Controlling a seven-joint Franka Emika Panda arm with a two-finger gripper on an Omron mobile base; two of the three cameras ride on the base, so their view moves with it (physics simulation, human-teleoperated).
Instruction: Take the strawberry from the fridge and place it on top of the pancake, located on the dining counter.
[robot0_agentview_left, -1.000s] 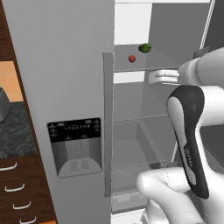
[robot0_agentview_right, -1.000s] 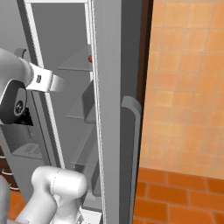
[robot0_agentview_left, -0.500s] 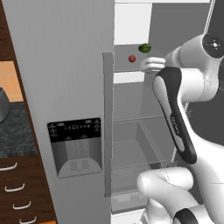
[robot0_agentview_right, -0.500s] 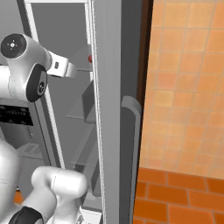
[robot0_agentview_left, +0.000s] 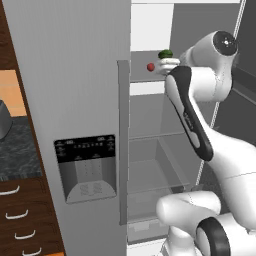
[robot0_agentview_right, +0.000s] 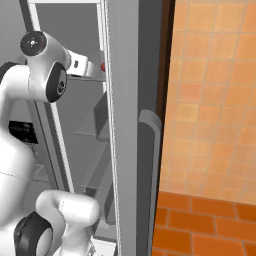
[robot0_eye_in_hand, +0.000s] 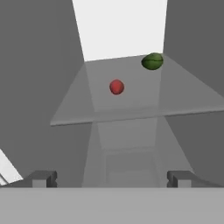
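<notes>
The fridge (robot0_agentview_left: 75, 100) stands open in front of me, and my arm reaches into its upper part. Ahead of my gripper (robot0_eye_in_hand: 111, 178) runs a clear glass shelf (robot0_eye_in_hand: 131, 111), its front edge above my fingertips and not yet crossed. On that shelf, straight ahead and well beyond the tips, sits the strawberry (robot0_eye_in_hand: 116, 86), almost centred between my fingers. A dark green round item (robot0_eye_in_hand: 152, 61) lies farther back and off to one side of it. My jaws are spread wide and empty. I judge the reach goes forward and slightly up.
</notes>
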